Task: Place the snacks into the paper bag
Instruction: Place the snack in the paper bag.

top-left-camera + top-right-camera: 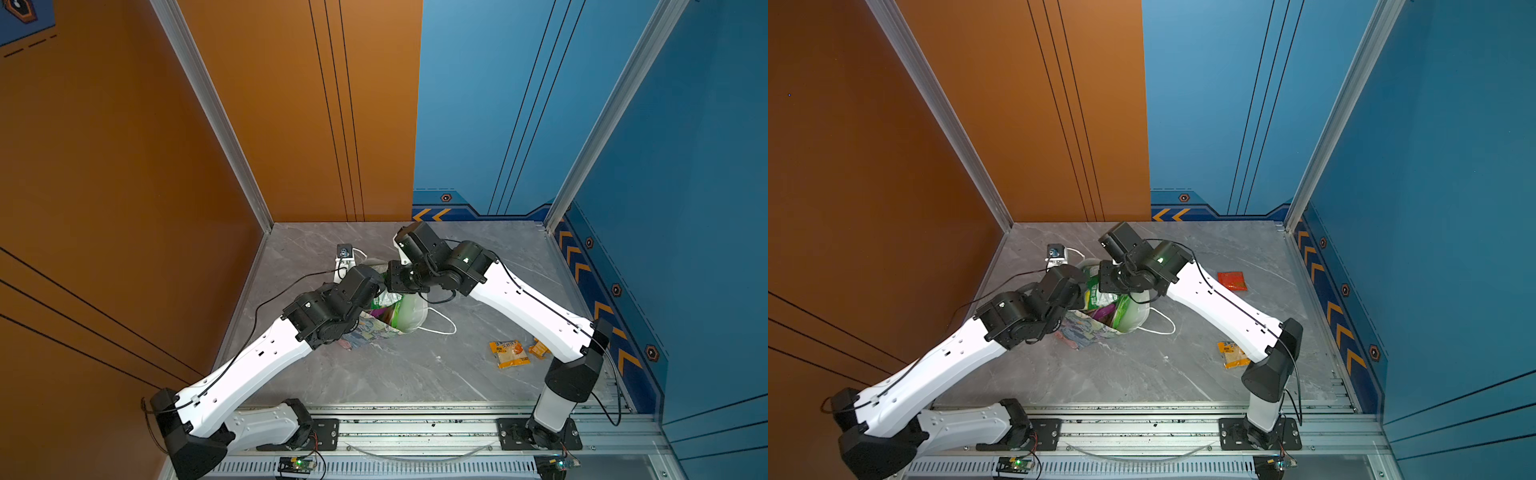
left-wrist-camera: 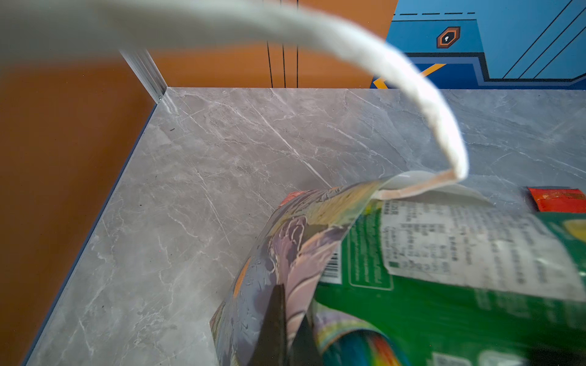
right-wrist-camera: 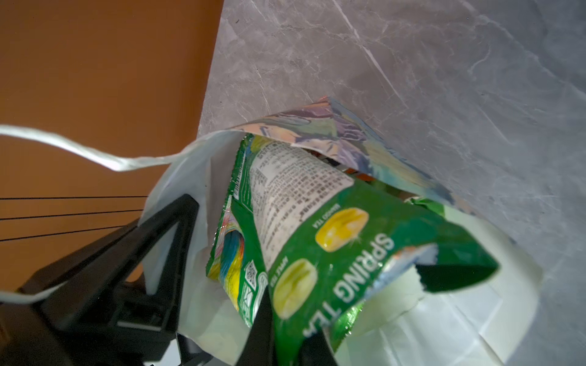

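The left gripper [image 2: 287,320] pinches the bag [image 2: 269,253] by its rim; the right gripper [image 3: 290,336] grips a green packet [image 3: 333,253] in the bag's mouth. A yellow packet [image 1: 509,353] lies well apart from the bag.

Left end effector [image 2: 290,305] clamped, right end effector [image 3: 290,313] clamped

One paper bag [image 1: 1088,332], one red packet [image 1: 1232,280], two robot arms [image 1: 249,361] [image 1: 536,307]
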Motion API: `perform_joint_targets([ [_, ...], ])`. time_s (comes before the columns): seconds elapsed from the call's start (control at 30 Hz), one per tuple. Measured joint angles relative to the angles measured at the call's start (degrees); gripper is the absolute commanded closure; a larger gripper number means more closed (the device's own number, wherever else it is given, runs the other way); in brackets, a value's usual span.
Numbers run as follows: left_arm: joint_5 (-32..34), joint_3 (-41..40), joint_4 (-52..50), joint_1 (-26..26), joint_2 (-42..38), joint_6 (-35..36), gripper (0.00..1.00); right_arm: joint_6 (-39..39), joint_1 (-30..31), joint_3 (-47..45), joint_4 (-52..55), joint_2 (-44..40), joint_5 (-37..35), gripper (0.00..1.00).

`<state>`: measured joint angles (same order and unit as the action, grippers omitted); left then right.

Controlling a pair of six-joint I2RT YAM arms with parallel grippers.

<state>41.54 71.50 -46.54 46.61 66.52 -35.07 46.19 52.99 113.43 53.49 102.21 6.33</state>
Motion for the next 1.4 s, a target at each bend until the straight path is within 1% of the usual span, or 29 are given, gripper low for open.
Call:
perform_joint_targets([
  [0.2,-4.0,-0.1,1.2,-1.7,-0.1,-1.1,0.97,2.3,1.4,0.3,-4.7,3.9,1.4,1.0],
  [0.43,-10.2,-1.8,3.8,-6.7,-2.3,-2.7,0.97,3.9,1.8,0.6,-9.1,5.9,2.7,1.0],
  [0.67,-14.5,-3.0,5.3,-10.3,-3.3,-3.6,0.97,5.2,1.8,0.4,-12.8,7.2,4.4,0.99],
  [0.93,-16.4,-4.8,6.1,-13.3,-5.3,-4.3,0.97,5.2,1.4,3.7,-13.2,11.7,6.5,0.95],
  [1.1,-17.2,-5.2,6.4,-14.0,-5.4,-4.9,0.97,5.1,1.2,6.3,-13.2,14.6,7.7,0.92],
  [1.27,-17.2,-5.3,6.4,-14.5,-5.4,-5.4,0.97,5.1,0.8,8.8,-12.5,16.4,9.2,0.91],
  [1.33,-17.2,-5.5,6.4,-15.0,-5.5,-5.6,0.97,5.1,0.8,9.6,-12.5,17.2,10.0,0.89],
  [1.4,-17.4,-5.8,6.5,-15.5,-5.7,-5.6,0.97,5.1,0.8,10.0,-12.5,17.7,10.4,0.83],
])
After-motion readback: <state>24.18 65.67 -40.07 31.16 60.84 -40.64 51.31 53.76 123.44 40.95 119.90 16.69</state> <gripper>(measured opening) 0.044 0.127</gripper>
